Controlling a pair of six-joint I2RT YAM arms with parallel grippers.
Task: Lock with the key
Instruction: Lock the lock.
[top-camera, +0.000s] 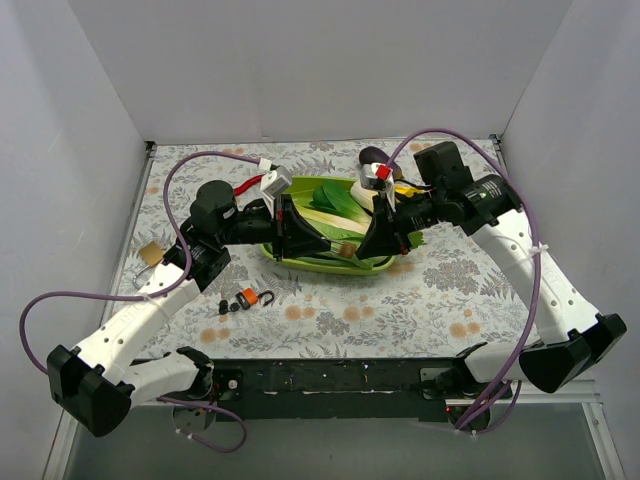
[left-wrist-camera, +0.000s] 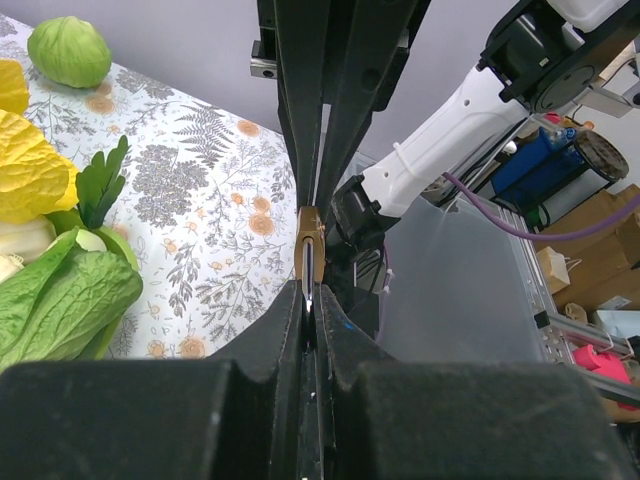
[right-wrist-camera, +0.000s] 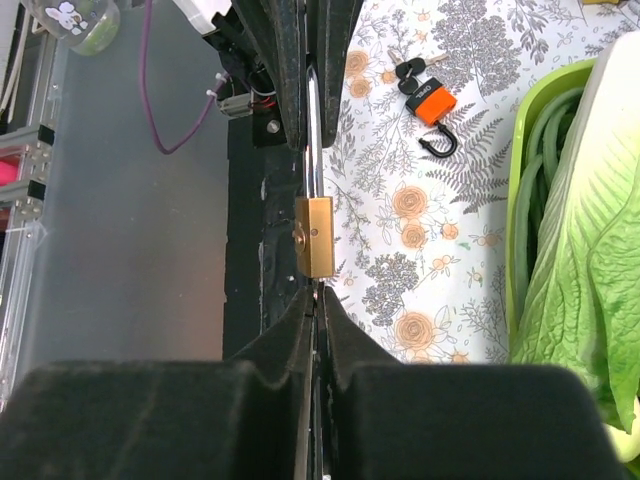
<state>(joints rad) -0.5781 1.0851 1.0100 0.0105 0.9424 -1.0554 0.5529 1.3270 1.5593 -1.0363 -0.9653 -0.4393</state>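
Both tools meet nose to nose in the top external view: the left tool (top-camera: 335, 250) and the right tool (top-camera: 362, 248) hang over the near rim of the green tray (top-camera: 300, 262). A speck of brass padlock (top-camera: 347, 252) sits between them. It is held in the air, clear of the bench (top-camera: 420, 290). A second, orange padlock (top-camera: 247, 296) lies on the bench near the left arm, with small dark keys just beside it.

From the left wrist, its fingers are pressed together on a thin silver strip (left-wrist-camera: 308, 275) that runs straight into the brass body (left-wrist-camera: 308, 232). I cannot tell whether this strip is the key blade or the shackle seen edge-on.

From the right wrist, that tool (right-wrist-camera: 315, 295) is clamped on a thin silver strip just below the brass body, not on the body itself.

I see three risks:
- **Slipping.** Any twist from the left tool acts against that narrow pinch, so the body may rotate with the strip or pop out and fall into the tray.
- **Bending or jamming.** If the two wrists are not on one axis, the strip could bend or jam.
- **Collision.** The fingertips are so close that a small push inward would knock the tools together.
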